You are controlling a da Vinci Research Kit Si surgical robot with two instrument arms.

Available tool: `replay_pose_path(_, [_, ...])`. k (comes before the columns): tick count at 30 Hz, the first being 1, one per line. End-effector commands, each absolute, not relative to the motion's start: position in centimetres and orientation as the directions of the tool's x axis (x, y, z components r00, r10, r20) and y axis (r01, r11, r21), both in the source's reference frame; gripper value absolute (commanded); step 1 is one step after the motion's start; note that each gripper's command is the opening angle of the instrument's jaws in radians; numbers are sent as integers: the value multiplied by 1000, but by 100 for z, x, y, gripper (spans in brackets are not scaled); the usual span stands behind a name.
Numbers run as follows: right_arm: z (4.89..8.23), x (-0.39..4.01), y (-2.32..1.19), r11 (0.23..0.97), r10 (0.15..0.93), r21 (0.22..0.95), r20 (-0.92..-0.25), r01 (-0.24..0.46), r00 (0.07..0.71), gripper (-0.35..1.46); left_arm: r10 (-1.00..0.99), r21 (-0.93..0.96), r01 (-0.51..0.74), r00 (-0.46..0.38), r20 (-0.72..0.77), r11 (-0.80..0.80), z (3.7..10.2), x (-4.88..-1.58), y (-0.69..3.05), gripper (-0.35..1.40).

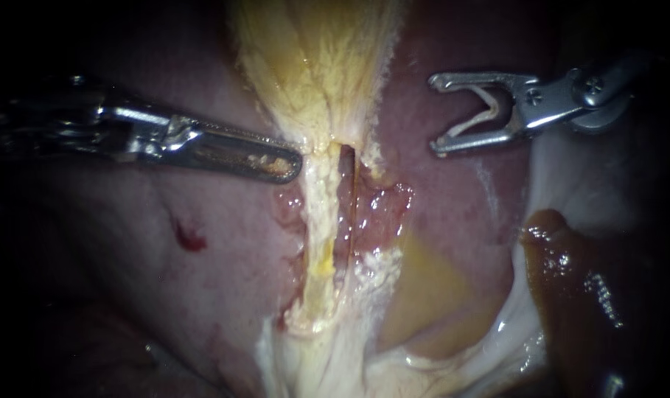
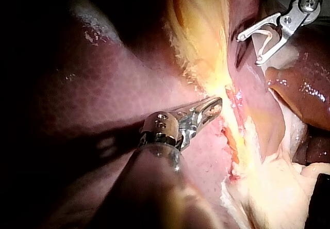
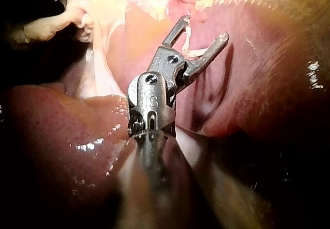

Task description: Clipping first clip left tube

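Your clip is not on yet. The left tube, the pale yellow strand running down from the neck of the gallbladder, is bare along all of its visible length. A narrow slit separates it from the pinker strand just beside it.

Your right instrument hangs over the liver, well apart from the tube and off to the side of both strands. Its jaws stand wide, and an open pale clip is seated between them with a leg against each jaw. It looks loaded and ready.

Your left instrument comes in flat across the liver. Its jaws lie together and the tip rests against the pale tissue at the gallbladder neck, just above the top of the slit. You cannot see any tissue caught between them, so read this as a steadying touch, not a firm hold.

The whole placement appears to be left to do:
- Bring the open clip across to the strands.
- Pass one leg through the slit so the jaws straddle only the left tube.
- Check that the neighbouring strand stays outside.
- Close the jaws.

The window looks narrow, so line the jaws up square to the tube before you go in.
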State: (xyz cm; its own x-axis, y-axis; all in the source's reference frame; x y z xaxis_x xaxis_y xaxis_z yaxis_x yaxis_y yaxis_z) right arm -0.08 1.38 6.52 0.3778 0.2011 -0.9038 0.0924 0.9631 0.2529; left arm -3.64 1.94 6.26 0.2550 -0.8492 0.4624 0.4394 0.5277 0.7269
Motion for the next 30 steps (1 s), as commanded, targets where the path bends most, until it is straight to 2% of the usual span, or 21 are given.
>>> replay_pose_path(1, [652,-7,137,961,211,261,-901,87,379,49,-849,727,439,255,462,528,626,-364,194,-35])
replay_pose_path(17, [652,-7,136,961,210,261,-901,87,379,49,-849,728,437,256,462,527,624,-361,194,-35])
replay_pose_path(30, [652,-6,136,961,210,261,-901,87,379,49,-856,733,442,248,454,517,587,-329,210,-35])
